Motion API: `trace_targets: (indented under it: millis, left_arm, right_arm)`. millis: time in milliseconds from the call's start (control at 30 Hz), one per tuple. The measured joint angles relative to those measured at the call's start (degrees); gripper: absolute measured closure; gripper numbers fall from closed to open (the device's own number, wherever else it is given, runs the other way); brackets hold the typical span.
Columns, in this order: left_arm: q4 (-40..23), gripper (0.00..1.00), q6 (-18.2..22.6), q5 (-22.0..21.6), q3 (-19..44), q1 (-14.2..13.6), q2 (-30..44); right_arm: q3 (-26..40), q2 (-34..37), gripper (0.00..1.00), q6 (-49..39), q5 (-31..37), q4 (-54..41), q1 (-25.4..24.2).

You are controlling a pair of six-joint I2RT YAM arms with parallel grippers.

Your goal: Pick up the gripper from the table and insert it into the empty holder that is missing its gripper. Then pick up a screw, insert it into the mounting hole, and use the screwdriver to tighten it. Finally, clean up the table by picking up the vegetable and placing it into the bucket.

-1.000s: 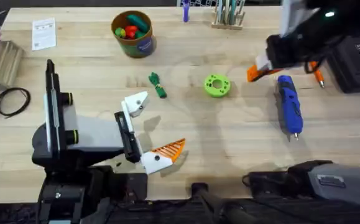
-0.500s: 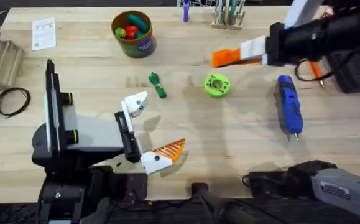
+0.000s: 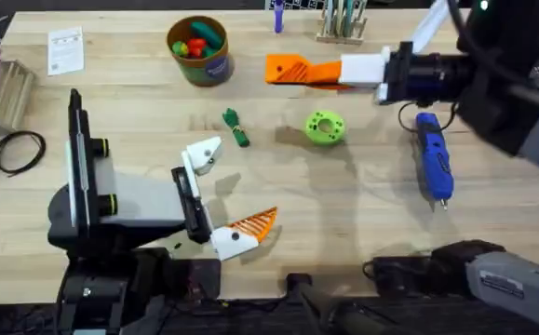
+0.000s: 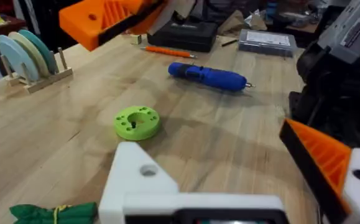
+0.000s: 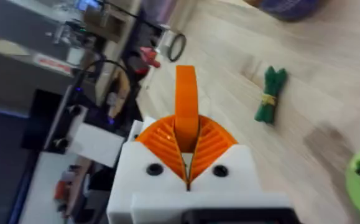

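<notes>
Already pinched in the right gripper, the gripper was held pointing leftward, well apart from the empty holder.

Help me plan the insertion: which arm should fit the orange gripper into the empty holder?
Right: the right hand clamps the gripper above the table; the empty holder is part of the left hand.
</notes>
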Motion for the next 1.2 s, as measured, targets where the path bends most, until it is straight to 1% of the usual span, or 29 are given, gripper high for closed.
trace_targets:
  millis: [67,133,233,367,467,567,733,967,1100,1200]
  left_arm:
    - [0.0,0.015,0.0,0.0,0.0,0.0,0.0]
    - [0.0,0.016,0.0,0.0,0.0,0.0,0.0]
    - [0.0,0.015,0.0,0.0,0.0,0.0,0.0]
    - [0.0,0.015,0.0,0.0,0.0,0.0,0.0]
    - [0.0,0.015,0.0,0.0,0.0,0.0,0.0]
    - [0.0,0.015,0.0,0.0,0.0,0.0,0.0]
    - [0.0,0.015,0.0,0.0,0.0,0.0,0.0]
    - [0.0,0.015,0.0,0.0,0.0,0.0,0.0]
    - [0.0,0.015,0.0,0.0,0.0,0.0,0.0]
    - [0.0,0.015,0.0,0.0,0.0,0.0,0.0]
  right_arm:
    - [-3.9,0.0,0.993,6.5,-2.6,10.0,-0.6]
    - [-7.1,0.4,0.993,12.5,-4.9,17.7,-1.5]
    - [-10.5,1.8,0.993,20.1,-8.6,23.8,-3.2]
    - [-12.6,5.3,0.993,24.8,-14.9,24.7,-4.4]
    - [-12.7,8.3,0.993,25.5,-19.8,24.8,-4.4]
    - [-12.7,10.8,0.993,26.0,-22.5,24.8,-4.3]
    - [-12.7,13.1,0.993,27.3,-24.2,24.8,-3.7]
    - [-12.6,13.7,0.993,27.6,-24.9,25.1,-0.2]
    - [-11.7,17.1,0.993,27.4,-24.9,25.0,1.7]
    - [-10.6,19.6,0.993,26.4,-24.9,24.9,4.0]
